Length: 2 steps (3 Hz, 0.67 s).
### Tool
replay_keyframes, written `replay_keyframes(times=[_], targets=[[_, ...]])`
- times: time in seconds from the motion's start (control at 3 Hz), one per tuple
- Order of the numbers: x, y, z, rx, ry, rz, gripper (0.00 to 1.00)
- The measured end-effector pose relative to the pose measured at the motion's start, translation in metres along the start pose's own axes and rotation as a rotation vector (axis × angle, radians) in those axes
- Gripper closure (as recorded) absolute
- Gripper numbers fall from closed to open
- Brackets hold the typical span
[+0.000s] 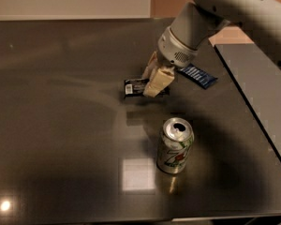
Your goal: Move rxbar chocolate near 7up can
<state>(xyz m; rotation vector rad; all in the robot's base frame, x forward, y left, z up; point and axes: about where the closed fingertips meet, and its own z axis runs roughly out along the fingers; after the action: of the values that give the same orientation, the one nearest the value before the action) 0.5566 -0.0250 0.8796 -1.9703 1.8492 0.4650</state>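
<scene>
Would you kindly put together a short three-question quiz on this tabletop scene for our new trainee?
1. True or false: the 7up can lies on its side.
2. The gripper is at: A) the rxbar chocolate; B) the blue bar; C) the can.
3. Fill in: compared with both bars, the can stands ____ to the camera.
Key: 1 false, it stands upright; 2 A, fingers closed on it; 3 nearer.

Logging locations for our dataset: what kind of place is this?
Likely an office kitchenette or break room: dark glossy countertop, 7up can, blue wrapper bar. The gripper sits at the rxbar chocolate behind the can.
</scene>
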Motion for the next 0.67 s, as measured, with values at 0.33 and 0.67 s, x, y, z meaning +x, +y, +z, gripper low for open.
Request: replay_keyframes(times=[0.33,0.67], targets=[[0.026,0.032,-0.015,-0.027,0.025,-0.012,1.0],[0.054,0.059,-0.025,-0.068,0.049,-0.022,1.0]])
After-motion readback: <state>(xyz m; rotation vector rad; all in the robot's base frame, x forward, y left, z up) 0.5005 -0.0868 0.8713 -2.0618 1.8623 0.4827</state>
